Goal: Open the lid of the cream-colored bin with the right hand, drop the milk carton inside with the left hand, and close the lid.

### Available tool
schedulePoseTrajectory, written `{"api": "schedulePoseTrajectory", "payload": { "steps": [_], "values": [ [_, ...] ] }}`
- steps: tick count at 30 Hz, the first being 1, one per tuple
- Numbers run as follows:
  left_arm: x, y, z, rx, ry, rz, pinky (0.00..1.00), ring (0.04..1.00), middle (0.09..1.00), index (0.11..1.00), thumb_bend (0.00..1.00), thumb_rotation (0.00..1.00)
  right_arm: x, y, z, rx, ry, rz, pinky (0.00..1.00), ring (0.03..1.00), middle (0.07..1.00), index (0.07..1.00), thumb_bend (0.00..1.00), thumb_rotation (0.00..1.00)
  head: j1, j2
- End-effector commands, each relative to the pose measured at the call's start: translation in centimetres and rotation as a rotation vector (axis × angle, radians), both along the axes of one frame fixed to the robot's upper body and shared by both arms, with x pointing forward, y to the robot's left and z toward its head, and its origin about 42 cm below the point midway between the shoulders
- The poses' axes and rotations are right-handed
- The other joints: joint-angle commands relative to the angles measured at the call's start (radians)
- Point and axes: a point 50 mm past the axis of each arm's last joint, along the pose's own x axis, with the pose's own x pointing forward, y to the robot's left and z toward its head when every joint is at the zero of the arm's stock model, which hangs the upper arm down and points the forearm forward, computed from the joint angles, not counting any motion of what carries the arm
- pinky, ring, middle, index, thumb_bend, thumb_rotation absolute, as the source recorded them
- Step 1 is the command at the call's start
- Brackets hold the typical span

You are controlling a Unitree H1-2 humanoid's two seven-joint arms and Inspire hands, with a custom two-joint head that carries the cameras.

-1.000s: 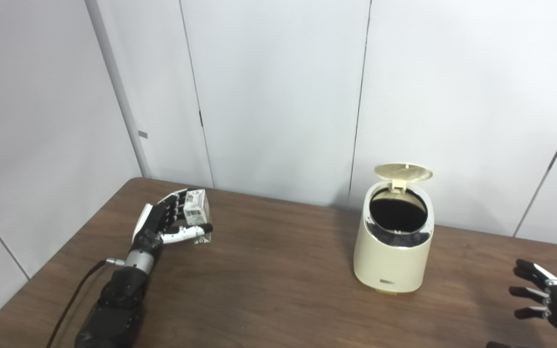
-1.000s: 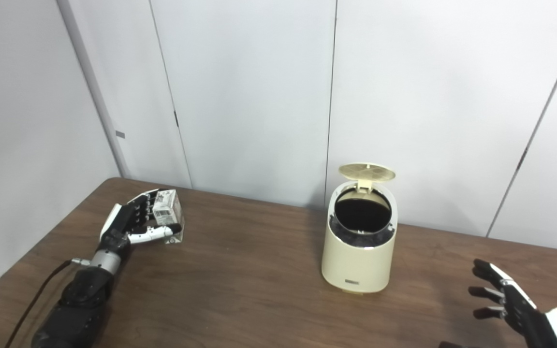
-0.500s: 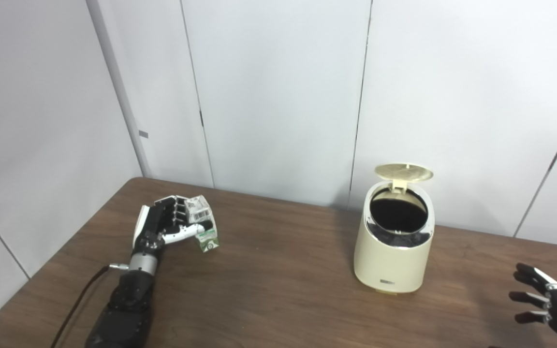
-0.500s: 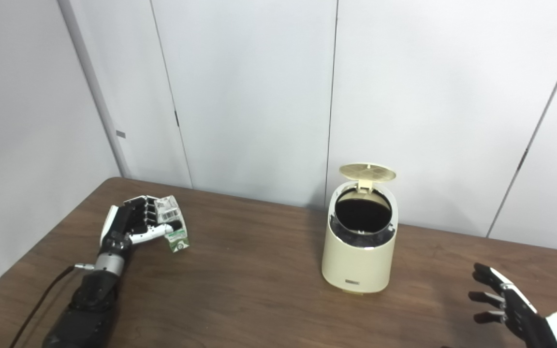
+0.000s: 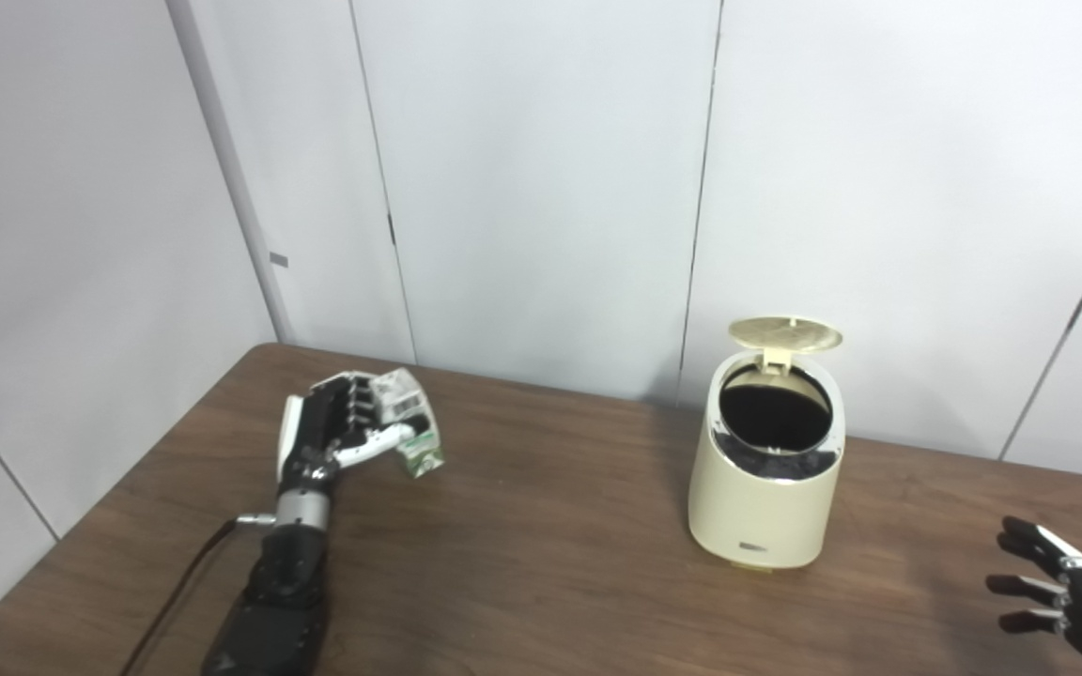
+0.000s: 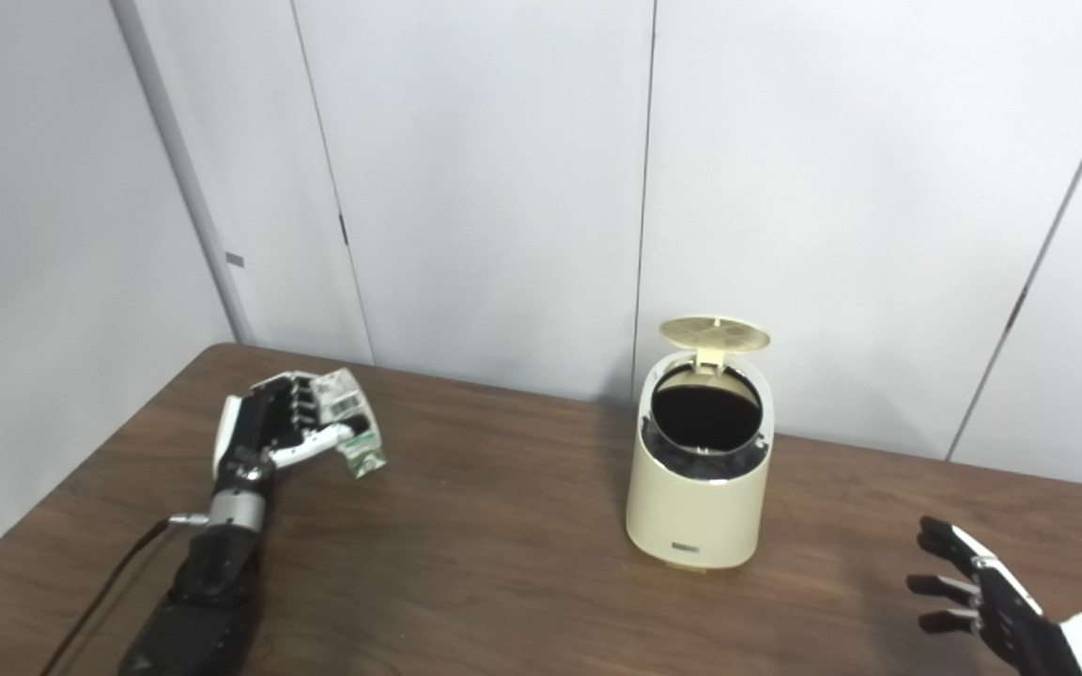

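Observation:
The cream-colored bin [image 5: 766, 498] stands on the brown table right of centre. Its round lid [image 5: 784, 334] is flipped up at the back and the dark opening [image 5: 774, 415] shows. My left hand [image 5: 346, 430] is far to the left of the bin, shut on a small white and green milk carton [image 5: 412, 424], which it holds tilted just above the table. My right hand [image 5: 1067, 601] is open and empty at the lower right, apart from the bin. It also shows in the right eye view [image 6: 987, 596].
The brown wooden table [image 5: 541, 573] runs to a white panelled wall [image 5: 541, 188] at the back. A dark cable [image 5: 170, 601] trails from my left forearm near the table's left edge.
My left hand has closed on the carton, lifted and tilted it, and moved it a little to the right. My right hand has barely moved at the lower right. The bin has not moved.

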Motion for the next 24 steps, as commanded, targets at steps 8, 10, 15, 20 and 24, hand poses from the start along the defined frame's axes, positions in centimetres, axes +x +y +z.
{"api": "schedulePoseTrajectory", "payload": {
  "steps": [8,10,15,20,24],
  "values": [
    [0.8,-4.9,8.3,0.153,-0.276,-0.1,0.38,0.439,0.479,0.497,0.52,0.0,0.7,1.2,1.6,-0.04,-0.065,-0.026,0.63,0.752,0.86,0.88,0.73,0.15,-0.033,-0.009],
    [0.6,-6.2,9.5,0.164,-0.296,-0.095,0.37,0.429,0.475,0.503,0.52,0.0,0.8,1.5,1.6,-0.026,-0.064,-0.023,0.63,0.753,0.862,0.882,0.73,0.14,-0.041,-0.01],
    [0.1,-8.8,12.0,0.152,-0.348,-0.132,0.34,0.411,0.47,0.509,0.52,0.0,1.2,2.1,1.8,0.006,-0.053,-0.004,0.69,0.81,0.911,0.905,0.72,0.01,-0.081,-0.015],
    [-0.2,-11.2,14.1,0.192,-0.397,-0.204,0.36,0.43,0.47,0.51,0.52,0.0,1.3,2.8,2.3,-0.009,-0.102,-0.029,0.67,0.777,0.883,0.883,0.73,0.0,-0.121,-0.016],
    [-0.1,-13.2,15.0,0.182,-0.419,-0.287,0.4,0.449,0.473,0.503,0.52,0.0,1.5,3.3,2.2,-0.018,-0.136,-0.019,0.65,0.767,0.866,0.871,0.73,0.0,-0.153,-0.017]
  ]
}}
